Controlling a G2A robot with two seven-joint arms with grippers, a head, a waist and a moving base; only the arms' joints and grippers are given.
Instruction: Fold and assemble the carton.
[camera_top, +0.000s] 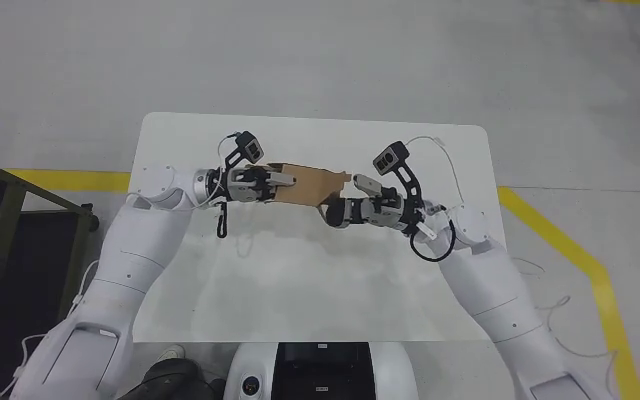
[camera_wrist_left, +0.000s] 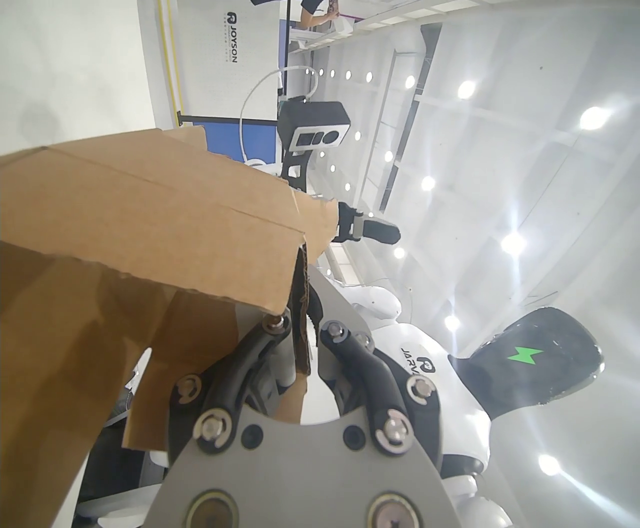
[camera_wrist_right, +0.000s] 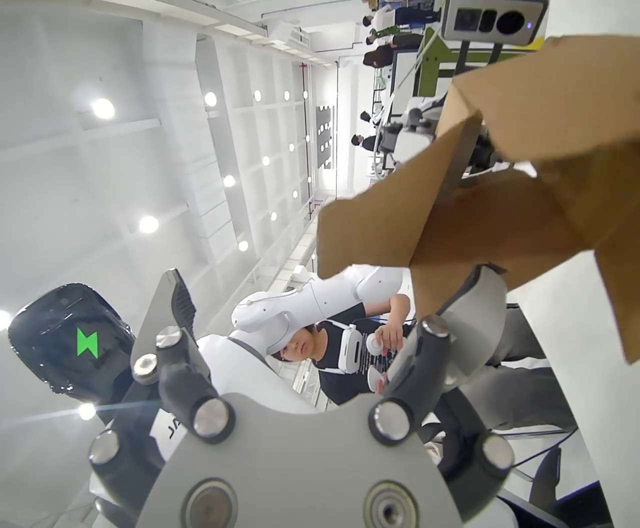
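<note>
A brown cardboard carton (camera_top: 312, 184), partly unfolded with loose flaps, hangs above the middle of the white table (camera_top: 300, 290) between my two arms. My left gripper (camera_top: 283, 181) is shut on the carton's left edge. In the left wrist view its fingers (camera_wrist_left: 280, 330) pinch a thin flap edge of the carton (camera_wrist_left: 150, 210). My right gripper (camera_top: 348, 200) stands open at the carton's right end. In the right wrist view one finger (camera_wrist_right: 172, 305) is out in the air, and the other (camera_wrist_right: 470, 320) lies in front of a flap of the carton (camera_wrist_right: 500, 210).
A dark cart (camera_top: 30, 240) stands off the table's left side. A black cable (camera_top: 220, 215) hangs by my left wrist, and a white cable (camera_top: 450, 165) loops by the right arm. Bare table lies in front of and behind the carton.
</note>
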